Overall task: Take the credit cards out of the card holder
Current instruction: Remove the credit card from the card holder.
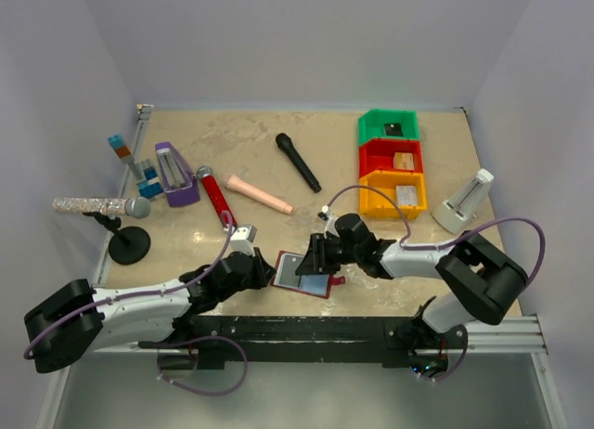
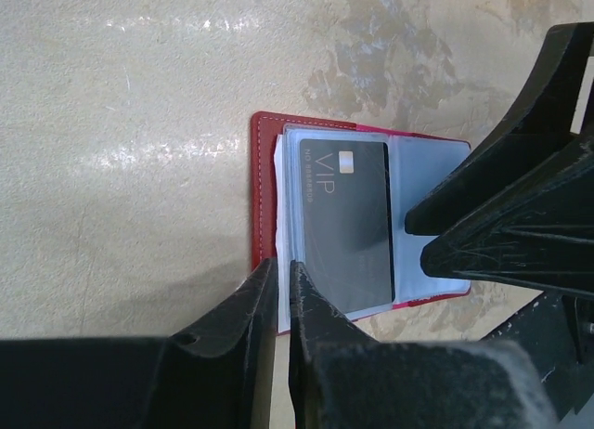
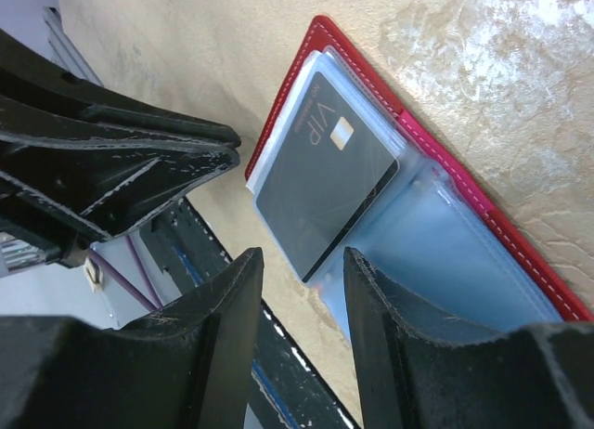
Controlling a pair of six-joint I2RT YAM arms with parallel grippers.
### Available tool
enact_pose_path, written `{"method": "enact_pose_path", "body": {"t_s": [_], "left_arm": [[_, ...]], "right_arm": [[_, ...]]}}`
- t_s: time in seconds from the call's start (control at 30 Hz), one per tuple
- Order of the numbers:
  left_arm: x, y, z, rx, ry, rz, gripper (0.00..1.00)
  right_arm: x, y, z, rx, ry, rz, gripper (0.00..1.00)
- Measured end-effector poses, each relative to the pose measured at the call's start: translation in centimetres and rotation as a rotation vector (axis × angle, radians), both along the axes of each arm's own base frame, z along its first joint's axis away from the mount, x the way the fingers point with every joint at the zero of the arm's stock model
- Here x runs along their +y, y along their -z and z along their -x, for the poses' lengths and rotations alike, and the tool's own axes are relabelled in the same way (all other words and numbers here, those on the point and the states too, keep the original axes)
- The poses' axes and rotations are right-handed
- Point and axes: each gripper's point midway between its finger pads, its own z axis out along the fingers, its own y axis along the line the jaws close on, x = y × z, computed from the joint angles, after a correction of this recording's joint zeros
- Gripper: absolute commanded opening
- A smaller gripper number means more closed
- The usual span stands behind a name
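Pale lavender-grey walls (image 1: 306, 39) box in the worktop (image 1: 241, 132) at the back and both sides. The worktop's surface is mottled beige, stone-like, with paler blotches and soft glare. A silver rail (image 1: 520, 331) runs along its near right edge, with dull grey below.

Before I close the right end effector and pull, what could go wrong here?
The left end effector seems to pinch only the edge of the card holder, so the holder may pivot or slip when pulled. The right end effector stands open over a corner of the black card inside its sleeve; it may grab sleeve and card together.
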Motion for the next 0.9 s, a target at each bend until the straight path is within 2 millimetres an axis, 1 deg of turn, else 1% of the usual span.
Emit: {"method": "enact_pose_path", "body": {"t_s": [0.17,0.47,0.57,0.7,0.9], "left_arm": [[-0.1,0.0,0.0,0.003,-0.004,0.007,0.11],[-0.6,-0.1,0.1,0.016,0.0,0.031,0.06],[-0.7,0.3,0.3,0.027,0.008,0.032,0.05],[-0.6,1.4,0.9,0.059,0.018,0.028,0.03],[-0.7,1.5,1.0,0.067,0.013,0.063,0.01]], "right_arm": [[0.2,0.9,0.1,0.028,-0.001,0.003,0.45],[0.5,1.1,0.1,0.039,-0.009,-0.007,0.44],[0.6,1.1,0.1,0.042,-0.009,-0.009,0.43],[0.7,1.0,0.0,0.04,-0.006,-0.018,0.43],[1.1,0.6,-0.5,0.037,0.011,-0.044,0.43]]}}
